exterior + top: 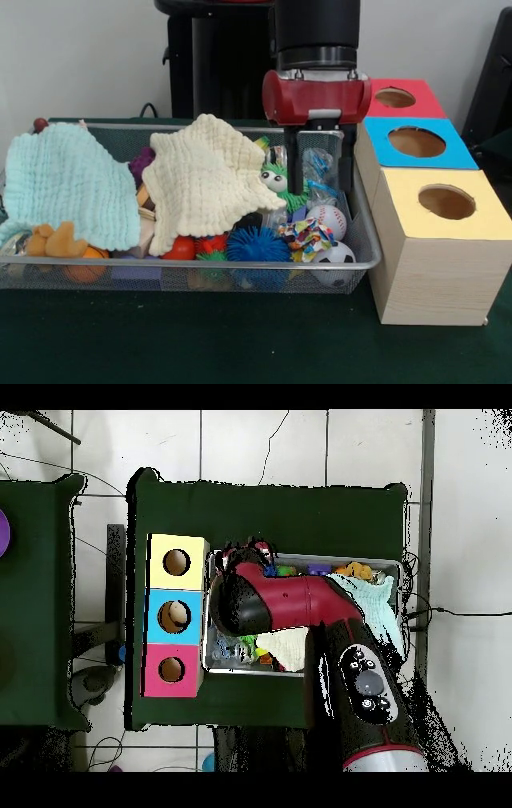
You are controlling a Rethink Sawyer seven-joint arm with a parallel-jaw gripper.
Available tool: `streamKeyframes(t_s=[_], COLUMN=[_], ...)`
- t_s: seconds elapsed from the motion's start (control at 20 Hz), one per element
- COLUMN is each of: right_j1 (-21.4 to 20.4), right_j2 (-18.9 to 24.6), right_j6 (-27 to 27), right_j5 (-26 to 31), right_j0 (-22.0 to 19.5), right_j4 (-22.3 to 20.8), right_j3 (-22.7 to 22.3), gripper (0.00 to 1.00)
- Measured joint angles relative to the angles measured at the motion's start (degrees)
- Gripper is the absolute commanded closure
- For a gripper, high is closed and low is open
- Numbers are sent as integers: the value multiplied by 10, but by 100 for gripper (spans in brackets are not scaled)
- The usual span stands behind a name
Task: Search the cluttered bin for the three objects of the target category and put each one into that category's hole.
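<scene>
— At centre right of the front view, what is the arm doing?
— Its red and black wrist hangs over the right end of the wire-mesh bin [364, 262]. The gripper [322, 172] reaches down among the clutter, with clear-whitish crinkly plastic [320, 180] showing between and in front of its dark fingers. It is not clamped on that wrapper but merely standing open around it.

— And the other wrappers?
— A confetti-print wrapper [306, 236] lies at the lower right of the bin, between a baseball [328, 218] and a blue spiky ball [256, 244], just above a small soccer ball [336, 256]. A third cannot be made out.

— What hides the rest?
— A cream quilted cloth [208, 180] drapes over the middle and a mint cloth [68, 184] over the left end, so the toys beneath show only at their edges.

— Where is the hole?
— In the yellow-topped box [436, 240] at lower right, its round hole [446, 202] dark and open, beside the blue and red boxes.

— From overhead?
— The arm [300, 604] covers most of the bin [400, 569]; the gripper is hidden beneath it.
</scene>
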State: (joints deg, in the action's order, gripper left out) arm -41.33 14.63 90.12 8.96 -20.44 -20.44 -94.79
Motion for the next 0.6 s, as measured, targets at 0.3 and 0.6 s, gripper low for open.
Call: streamKeyframes(t_s=[0.3, 0.6], right_j1=[23, 51], right_j2=[0, 0], right_j6=[0, 0], right_j5=[0, 0], right_j0=[0, -1], right_j4=[-2, -6], right_j3=[14, 17], gripper=[0, 0])
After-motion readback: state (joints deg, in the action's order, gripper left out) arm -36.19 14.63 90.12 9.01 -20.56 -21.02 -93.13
